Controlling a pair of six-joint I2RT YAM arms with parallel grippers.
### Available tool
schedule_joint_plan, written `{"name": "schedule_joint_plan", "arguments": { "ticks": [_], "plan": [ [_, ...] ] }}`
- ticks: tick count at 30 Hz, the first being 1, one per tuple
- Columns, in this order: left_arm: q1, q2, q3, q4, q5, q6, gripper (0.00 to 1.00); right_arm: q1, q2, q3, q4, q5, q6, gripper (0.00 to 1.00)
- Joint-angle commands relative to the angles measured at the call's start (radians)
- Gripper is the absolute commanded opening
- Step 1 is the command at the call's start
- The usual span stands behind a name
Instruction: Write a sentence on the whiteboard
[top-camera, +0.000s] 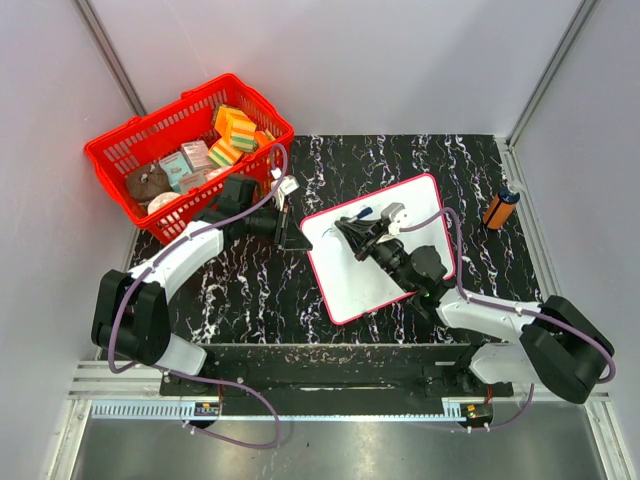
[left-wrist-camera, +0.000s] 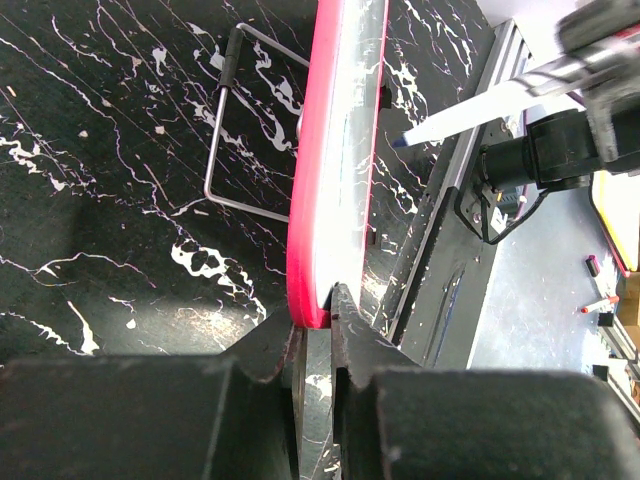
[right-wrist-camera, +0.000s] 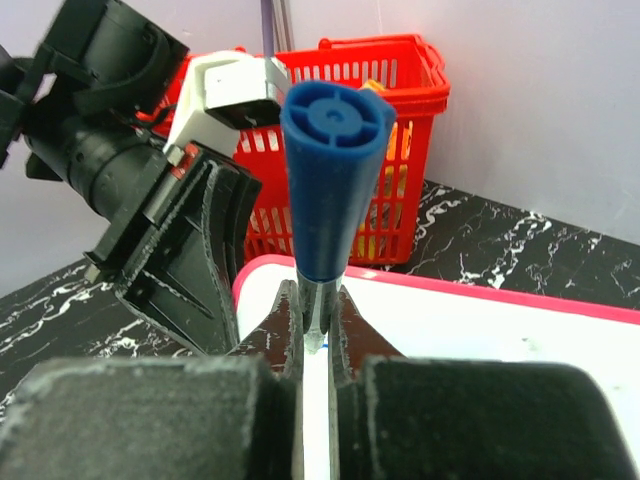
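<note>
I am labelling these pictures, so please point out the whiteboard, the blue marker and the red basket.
whiteboard (top-camera: 350, 285): top external view, on the bare white face by its near corner.
blue marker (right-wrist-camera: 335, 190): right wrist view, on its blue body.
red basket (top-camera: 112, 168): top external view, on its left wall.

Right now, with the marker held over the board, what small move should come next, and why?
Probably lower the right end effector slightly to bring the marker onto the whiteboard. Its tip seems just off the surface, I see a short blue stroke so far, and the left end effector clamps the board's edge.
</note>
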Motion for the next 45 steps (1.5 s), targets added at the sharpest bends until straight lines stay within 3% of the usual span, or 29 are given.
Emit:
{"name": "schedule_joint_plan", "arguments": {
  "ticks": [1,25,45],
  "plan": [
    [-0.035,0.036,-0.038,-0.146,-0.059,0.187,0.0,0.006,0.037,0.03,0.055,0.01,0.008,0.0],
    [-0.035,0.039,-0.041,-0.146,-0.054,0.192,0.0,0.006,0.117,0.012,0.122,0.042,0.022,0.0],
    [-0.035,0.038,-0.04,-0.146,-0.056,0.192,0.0,0.006,0.052,-0.094,0.095,0.016,0.076,0.0]
  ]
}}
